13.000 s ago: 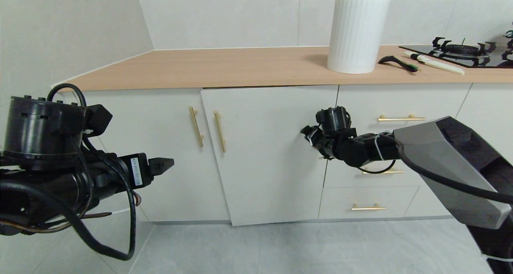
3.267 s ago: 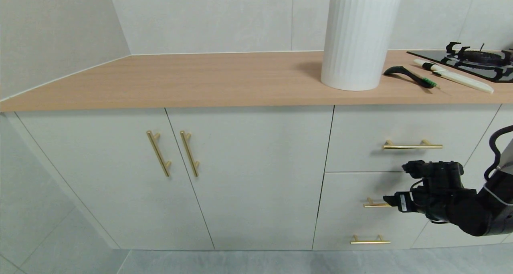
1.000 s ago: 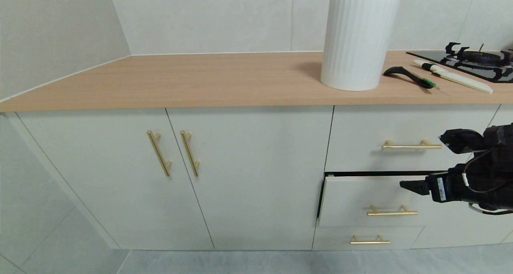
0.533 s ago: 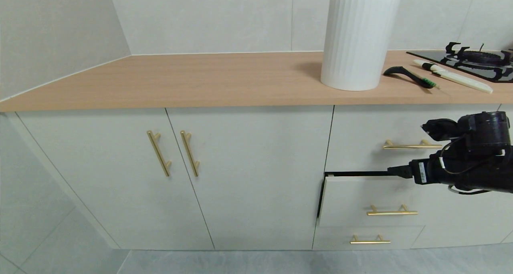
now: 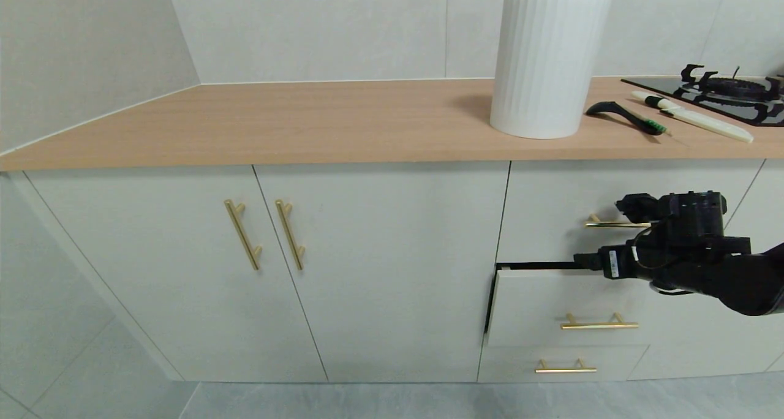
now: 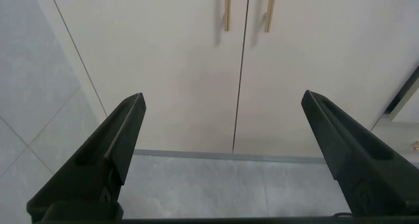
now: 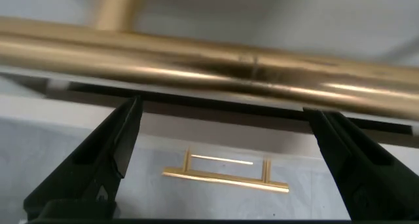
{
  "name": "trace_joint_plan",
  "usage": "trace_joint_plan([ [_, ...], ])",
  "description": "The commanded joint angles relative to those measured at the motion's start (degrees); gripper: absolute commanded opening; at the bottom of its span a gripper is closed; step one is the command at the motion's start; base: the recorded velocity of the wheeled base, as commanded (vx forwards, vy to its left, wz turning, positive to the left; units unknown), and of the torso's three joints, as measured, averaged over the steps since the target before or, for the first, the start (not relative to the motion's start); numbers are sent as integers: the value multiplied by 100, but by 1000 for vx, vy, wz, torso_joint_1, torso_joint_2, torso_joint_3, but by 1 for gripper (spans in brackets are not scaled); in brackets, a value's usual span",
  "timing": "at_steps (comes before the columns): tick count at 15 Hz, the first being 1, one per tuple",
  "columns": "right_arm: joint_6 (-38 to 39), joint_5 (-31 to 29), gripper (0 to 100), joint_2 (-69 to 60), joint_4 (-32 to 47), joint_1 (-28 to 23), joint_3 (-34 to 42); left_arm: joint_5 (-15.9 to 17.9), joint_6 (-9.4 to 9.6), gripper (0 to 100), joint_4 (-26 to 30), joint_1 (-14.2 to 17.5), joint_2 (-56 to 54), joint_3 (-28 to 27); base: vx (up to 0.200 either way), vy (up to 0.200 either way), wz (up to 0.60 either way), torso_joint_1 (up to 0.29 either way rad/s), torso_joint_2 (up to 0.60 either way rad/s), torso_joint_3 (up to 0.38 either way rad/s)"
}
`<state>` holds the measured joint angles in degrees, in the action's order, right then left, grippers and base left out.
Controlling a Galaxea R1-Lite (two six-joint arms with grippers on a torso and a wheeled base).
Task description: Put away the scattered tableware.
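A black-handled utensil with a green tip [image 5: 626, 117] and a white knife with a black band [image 5: 695, 116] lie on the wooden counter [image 5: 306, 122], right of a tall white ribbed container [image 5: 545, 64]. The middle drawer [image 5: 551, 302] stands slightly open with a dark gap along its top. My right gripper [image 5: 585, 261] is open at that gap, just below the top drawer's gold handle [image 5: 612, 224]. In the right wrist view that handle [image 7: 209, 60] crosses close above the open right gripper [image 7: 222, 109]. My left gripper [image 6: 222, 99] is open and holds nothing, facing the cabinet doors.
A black gas hob [image 5: 729, 91] sits at the counter's far right. Two cabinet doors with gold handles [image 5: 266, 234] are shut on the left. The middle drawer's handle [image 5: 599, 324] and the bottom drawer's handle [image 5: 565, 367] are below the right arm. Grey floor tiles [image 6: 216, 185] lie below.
The middle drawer came open between 3.3 s and 1 s ago. Over the last second my right gripper moved left, closer to the drawer fronts. The head camera shifted after the earliest frame.
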<state>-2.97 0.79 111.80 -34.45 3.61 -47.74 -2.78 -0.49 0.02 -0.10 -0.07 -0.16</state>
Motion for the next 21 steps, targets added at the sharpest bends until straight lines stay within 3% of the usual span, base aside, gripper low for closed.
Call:
trace_joint_plan([
  [1, -10, -27, 100, 237, -88, 8, -7, -3, -4, 100, 6, 1, 7, -2, 0, 0, 0, 0, 0, 0],
  [5, 69, -404, 100, 589, -466, 26, -87, -3, -4, 100, 6, 1, 7, -2, 0, 0, 0, 0, 0, 0],
  [21, 157, -396, 100, 492, -466, 43, 80, -3, -4, 100, -2, 1, 7, 7, 0, 0, 0, 0, 0, 0],
])
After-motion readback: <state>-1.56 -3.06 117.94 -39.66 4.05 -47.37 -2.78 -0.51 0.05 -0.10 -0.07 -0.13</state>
